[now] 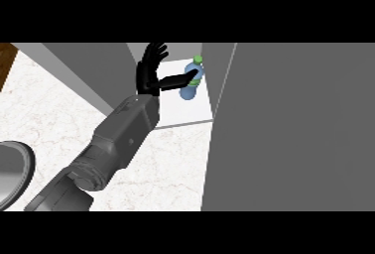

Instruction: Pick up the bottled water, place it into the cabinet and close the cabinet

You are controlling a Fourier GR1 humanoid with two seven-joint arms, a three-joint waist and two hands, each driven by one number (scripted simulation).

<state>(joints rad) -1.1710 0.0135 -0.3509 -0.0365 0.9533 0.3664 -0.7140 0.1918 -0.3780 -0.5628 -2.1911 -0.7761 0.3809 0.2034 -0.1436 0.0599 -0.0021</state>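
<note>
The bottle (193, 79) stands inside the cabinet (110, 64), on its white floor about midway back, close against the open door (293, 124) that fills the right of the view. It is pale blue with a green cap and a green band. By its look it is a light, stiff plastic bottle with a smooth round wall, so it would probably slip or tip if nudged. The middle of the body, near the band, seems the best place to hold it, since the neck is thin.

The hand (152, 69) reaches into the cabinet just left of the bottle. Its fingers stand straight up and spread, and only the thumb stretches across to touch the bottle near the band. Nothing is curled round it, so the bottle looks set down or about to be freed.

Which arm this is cannot be read with certainty. It enters from the lower left, so I take it for the left; no other hand shows. The door hides the cabinet's right side. A grey round rim (15, 173), cut off at the counter's (168, 168) left edge, cannot be identified.
</note>
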